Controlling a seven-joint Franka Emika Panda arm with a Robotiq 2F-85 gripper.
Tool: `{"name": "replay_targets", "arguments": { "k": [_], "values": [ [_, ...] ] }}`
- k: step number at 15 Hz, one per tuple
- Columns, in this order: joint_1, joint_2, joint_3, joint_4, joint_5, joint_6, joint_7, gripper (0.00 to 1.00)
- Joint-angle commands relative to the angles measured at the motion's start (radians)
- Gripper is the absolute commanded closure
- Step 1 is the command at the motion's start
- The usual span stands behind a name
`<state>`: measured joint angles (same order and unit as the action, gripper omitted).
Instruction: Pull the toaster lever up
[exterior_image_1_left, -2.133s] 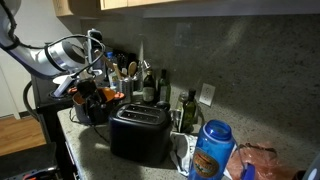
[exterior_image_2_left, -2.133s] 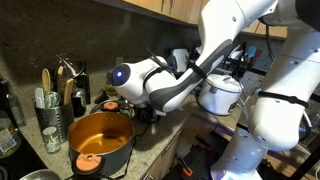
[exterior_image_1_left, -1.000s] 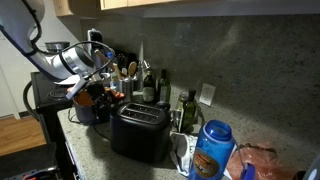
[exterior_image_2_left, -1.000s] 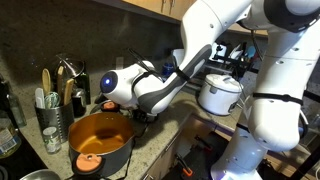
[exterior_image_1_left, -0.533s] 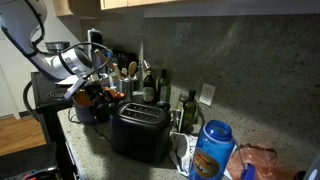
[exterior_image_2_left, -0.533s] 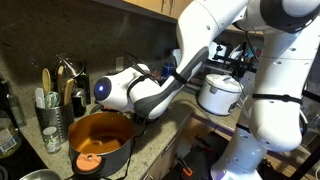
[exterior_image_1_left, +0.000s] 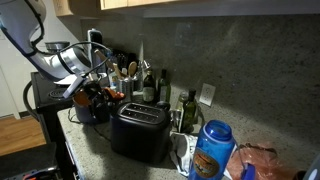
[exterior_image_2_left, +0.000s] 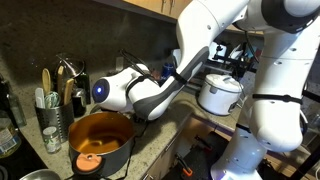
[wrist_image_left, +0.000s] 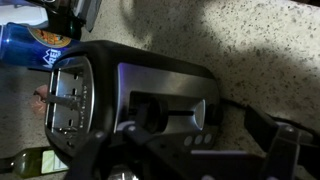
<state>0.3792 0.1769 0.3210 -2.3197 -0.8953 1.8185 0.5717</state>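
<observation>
**Colleague:** Where did you have the arm at that point?

**Operator:** On the approach; no contact yet. In an exterior view the gripper (exterior_image_1_left: 89, 90) hung over the counter (exterior_image_1_left: 95, 150), just left of the toaster (exterior_image_1_left: 140, 132) and a little above its top; I judged nothing of the pull had begun.

**Colleague:** And the toaster itself?

**Operator:** It stood on the speckled counter, in front of the bottles (exterior_image_1_left: 150, 85) by the far wall; the blue water bottle (exterior_image_1_left: 212, 148) was to its right. The wrist view looked at its end face, with the slots (wrist_image_left: 70, 95) off to the left; a dark knob (wrist_image_left: 150, 108) sat in the channel there, which I took for the lever.

**Colleague:** Fingers open?

**Operator:** I couldn't tell; only dark shapes showed along the bottom of the wrist view, and I made out nothing held between them.

**Colleague:** So what did the next move call for?

**Operator:** Closing in on that end face; getting a finger under the knob, or the jaws around it; then a straight lift along the channel, gently enough not to drag the toaster.
</observation>
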Motion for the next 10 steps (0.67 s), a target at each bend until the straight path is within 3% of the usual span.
{"name": "replay_targets", "arguments": {
  "k": [1, 3, 4, 5, 10],
  "values": [
    [0.006, 0.001, 0.0, 0.008, -0.011, -0.037, 0.001, 0.0],
    [0.006, 0.002, 0.0, 0.006, -0.01, -0.04, 0.001, 0.0],
    [0.006, 0.003, 0.0, 0.006, -0.01, -0.042, 0.001, 0.06],
    [0.005, 0.004, 0.0, 0.005, -0.01, -0.042, 0.0, 0.26],
    [0.002, 0.0, -0.003, -0.001, -0.013, -0.046, 0.001, 0.65]
  ]
}}
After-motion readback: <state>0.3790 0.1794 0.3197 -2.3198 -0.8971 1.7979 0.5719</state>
